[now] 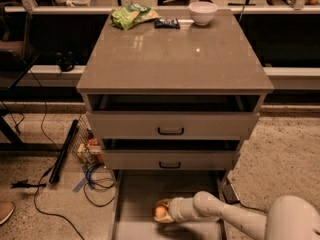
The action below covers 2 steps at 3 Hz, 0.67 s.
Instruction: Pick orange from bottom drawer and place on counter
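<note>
**One orange, held in the bottom drawer**

One orange [159, 212] sits low in the bottom drawer [137, 196], near the middle of its pale floor; the pincer [161, 212] is closed narrowly on it, one tan finger above the fruit and one below; a single white arm [225, 217] reaches in from the lower right, its bulky far end cut off by the edge of the view.

Three drawers in all; the bottom drawer is pulled out and its front runs out of view; the top drawer [125, 125] and the middle drawer [130, 159] each carry one dark curved handle, two handles counted, with a dark gap above each front hiding what lies inside.

The desk [175, 64], the glossy grey-brown top of the cabinet, bears three things along its far edge; one green crumpled bag [134, 15], one small dark packet [167, 23] just beside it, one white bowl [202, 12] to the right; any print on the bag and the packet cannot be read.

On the floor to the left lie one black bar [64, 151] and a tangle of cables [97, 180]; the small clutter between them is hard to make out.
</note>
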Each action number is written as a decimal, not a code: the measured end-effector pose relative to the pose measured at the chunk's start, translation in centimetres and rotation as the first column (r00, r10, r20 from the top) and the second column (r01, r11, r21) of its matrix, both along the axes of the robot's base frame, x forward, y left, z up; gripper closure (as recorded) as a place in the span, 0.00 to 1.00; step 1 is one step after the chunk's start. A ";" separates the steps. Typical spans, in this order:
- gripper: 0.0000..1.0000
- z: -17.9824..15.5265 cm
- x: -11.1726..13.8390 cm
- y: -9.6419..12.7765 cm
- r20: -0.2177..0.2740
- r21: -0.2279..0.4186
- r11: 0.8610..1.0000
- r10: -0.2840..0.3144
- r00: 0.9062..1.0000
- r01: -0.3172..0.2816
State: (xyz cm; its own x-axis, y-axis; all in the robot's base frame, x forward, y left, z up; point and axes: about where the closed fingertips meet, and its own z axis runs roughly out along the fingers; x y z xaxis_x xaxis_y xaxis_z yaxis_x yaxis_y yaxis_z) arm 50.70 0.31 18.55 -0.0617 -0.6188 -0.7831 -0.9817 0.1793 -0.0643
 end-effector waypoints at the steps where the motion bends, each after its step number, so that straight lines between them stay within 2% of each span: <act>1: 1.00 7.8 0.3 -6.4 0.084 0.110 0.994 0.005 0.996 -0.014; 2: 1.00 7.3 -2.1 -6.0 0.045 0.130 0.990 0.057 0.997 -0.063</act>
State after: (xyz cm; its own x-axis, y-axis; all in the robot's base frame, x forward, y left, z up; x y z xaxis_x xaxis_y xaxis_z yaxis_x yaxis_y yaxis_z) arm 48.59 -5.69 25.89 0.0062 -0.5122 -0.8589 -0.9880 0.1297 -0.0845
